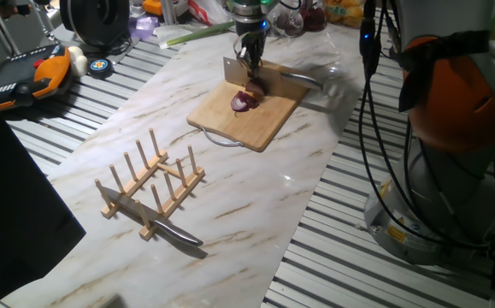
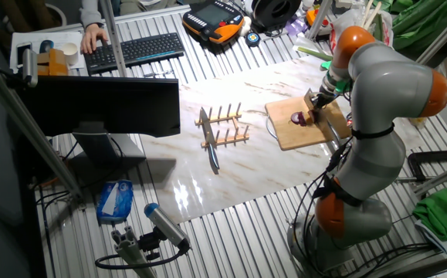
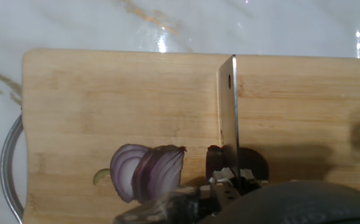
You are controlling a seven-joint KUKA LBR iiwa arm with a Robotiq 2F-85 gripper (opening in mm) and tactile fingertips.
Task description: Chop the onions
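While over board: gripper clamped on cleaver, blade edge down.
Cutting board: holds cut onion, purple layers showing.
Onion vs gripper: just left of blade, near it.
Rack: one knife.

On the tabletop a cutting board lies at the far side, with the onion on it. The cleaver stands on the board just beside the onion, perhaps touching it. Nearer, a rack stands with a knife lying at its near end.
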